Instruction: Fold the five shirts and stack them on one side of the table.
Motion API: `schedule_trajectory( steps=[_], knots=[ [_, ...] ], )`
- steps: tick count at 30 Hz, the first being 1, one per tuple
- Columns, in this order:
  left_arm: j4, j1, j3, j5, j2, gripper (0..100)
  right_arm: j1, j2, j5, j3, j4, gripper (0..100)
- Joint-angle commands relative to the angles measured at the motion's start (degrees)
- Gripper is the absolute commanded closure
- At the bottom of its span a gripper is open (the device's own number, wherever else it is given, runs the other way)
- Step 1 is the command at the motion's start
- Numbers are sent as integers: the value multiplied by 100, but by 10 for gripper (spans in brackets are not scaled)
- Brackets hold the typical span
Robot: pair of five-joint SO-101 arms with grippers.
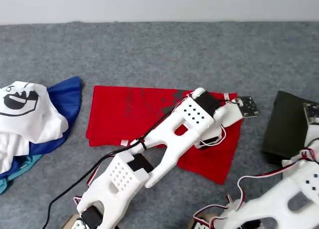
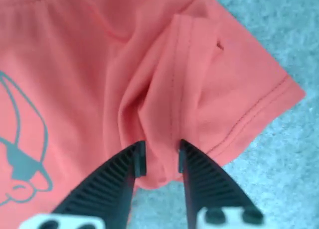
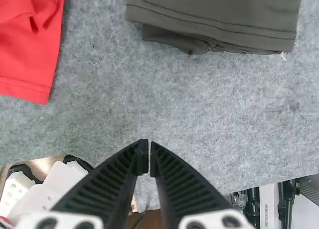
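A ridge of the red shirt (image 2: 164, 89) lay under the partly open left gripper (image 2: 158, 157); the right gripper (image 3: 149, 152) was seen closed and empty above the desk (image 3: 199, 119). Spread mid-desk, the shirt was judged soft, light and limp, best gripped at its stitched hem.

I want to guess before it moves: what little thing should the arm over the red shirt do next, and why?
Probably lift the sleeve and carry it inward over the red shirt: the left gripper is partly open over its bunched cloth, and it sticks out unfolded.
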Motion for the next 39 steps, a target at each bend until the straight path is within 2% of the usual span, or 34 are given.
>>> schedule_trajectory(
  steps=[1, 13, 18, 23, 28, 31, 39],
  knots=[
    [149, 132, -207, 0, -88, 888, 48, -92, 26, -35, 4, 990],
    [123, 352, -154, -35, -18, 888, 48, -92, 18, -35, 4, 990],
    [-369, -158, -145, -105, -9, 888, 48, -92, 18, -35, 4, 990],
    [-747, -712, -277, -624, -53, 888, 48, -92, 18, -35, 4, 990],
    [-501, -1081, -1033, -712, -26, 888, 31, -92, 18, -35, 4, 990],
    [141, -800, -1332, -695, -18, 888, 31, -84, 18, -35, 4, 990],
    [158, 114, -602, -202, -18, 887, 31, -84, 18, -35, 4, 990]
  ],
)
